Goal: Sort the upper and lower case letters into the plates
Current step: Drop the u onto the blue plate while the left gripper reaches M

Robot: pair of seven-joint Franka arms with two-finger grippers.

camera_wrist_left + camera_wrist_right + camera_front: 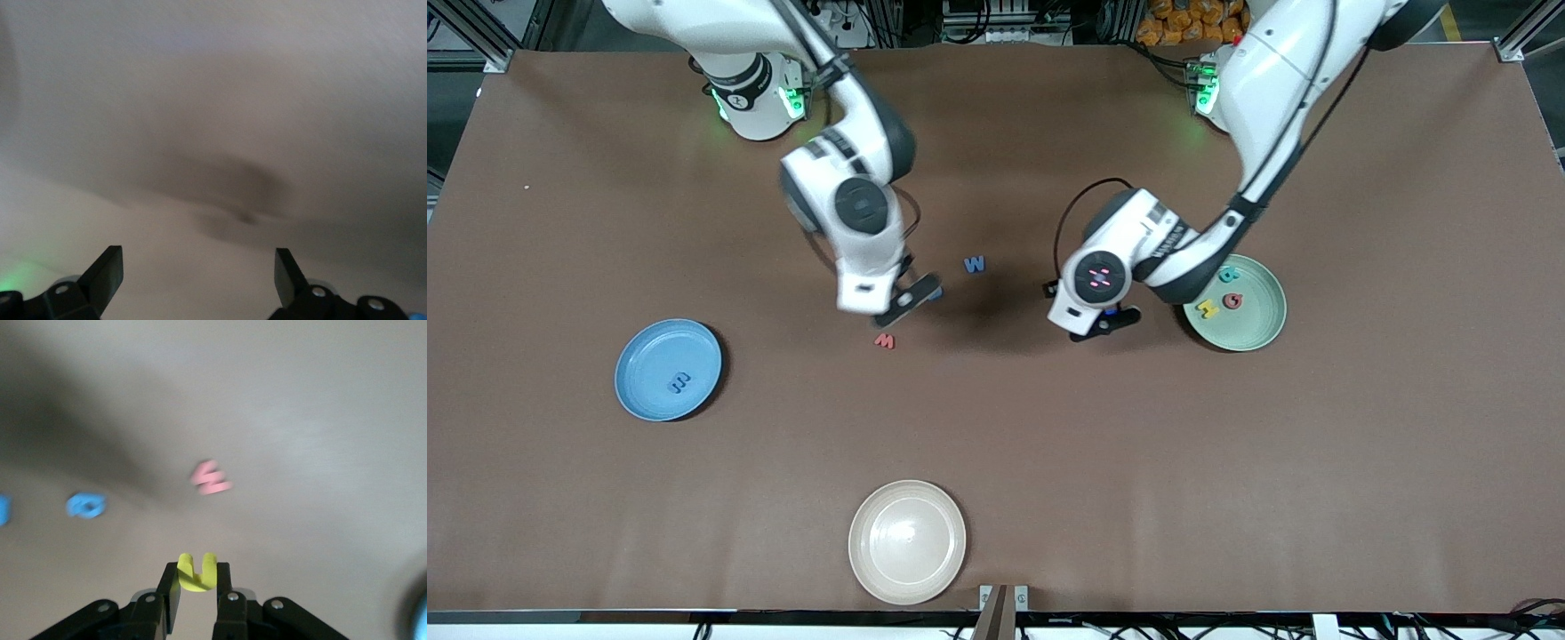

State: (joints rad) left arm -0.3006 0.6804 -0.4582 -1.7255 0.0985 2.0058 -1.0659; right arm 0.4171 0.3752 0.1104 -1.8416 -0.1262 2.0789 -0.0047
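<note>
The blue plate (668, 369) holds one blue letter (679, 383); the mint plate (1238, 304) holds yellow, red and teal letters. The right gripper (195, 587) pinches a yellow letter (197, 571) over the table above the red w (884, 340). The left gripper (199, 275) hangs spread and bare beside the mint plate

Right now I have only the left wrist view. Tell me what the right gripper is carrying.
Observer: The right gripper is shut on a yellow letter, over the table by the red letter.
Operator: Give me the count in each plate.
Observer: The mint green plate holds three letters; the blue plate holds one blue letter.
Operator: Report where my left gripper is.
Observer: The left gripper is over bare table, beside the mint green plate.
</note>
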